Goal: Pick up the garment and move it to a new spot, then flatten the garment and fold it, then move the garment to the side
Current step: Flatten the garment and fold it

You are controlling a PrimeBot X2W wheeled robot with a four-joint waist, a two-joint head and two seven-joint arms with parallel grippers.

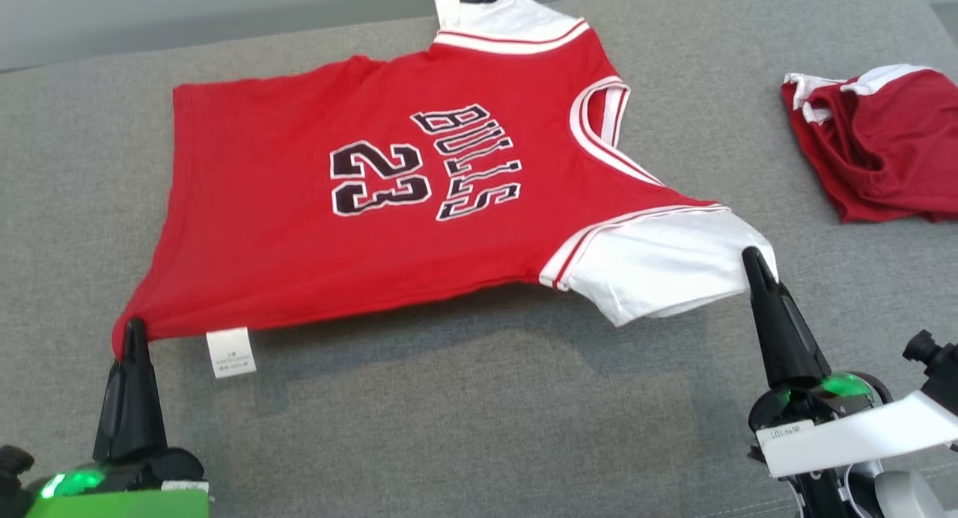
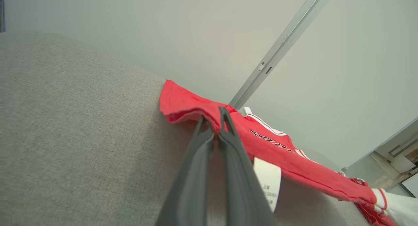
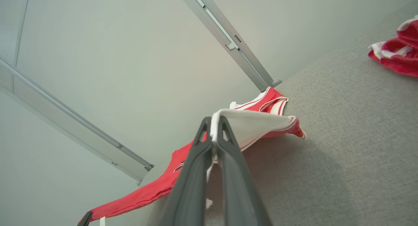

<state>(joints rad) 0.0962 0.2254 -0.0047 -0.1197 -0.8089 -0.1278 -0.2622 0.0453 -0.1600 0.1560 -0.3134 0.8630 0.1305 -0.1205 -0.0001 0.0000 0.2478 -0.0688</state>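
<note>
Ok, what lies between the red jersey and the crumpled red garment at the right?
Nothing; the head view shows bare grey cushion between the jersey and the crumpled garment.

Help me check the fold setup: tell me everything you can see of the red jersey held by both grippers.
The red jersey is soft knit fabric with white sleeves, red-and-white trim and black "BULLS 23" lettering facing up. It is spread over the grey cushion, its near edge lifted and casting a shadow. The left gripper pinches a hem corner beside the white care label; the right gripper pinches the nearer sleeve.
</note>
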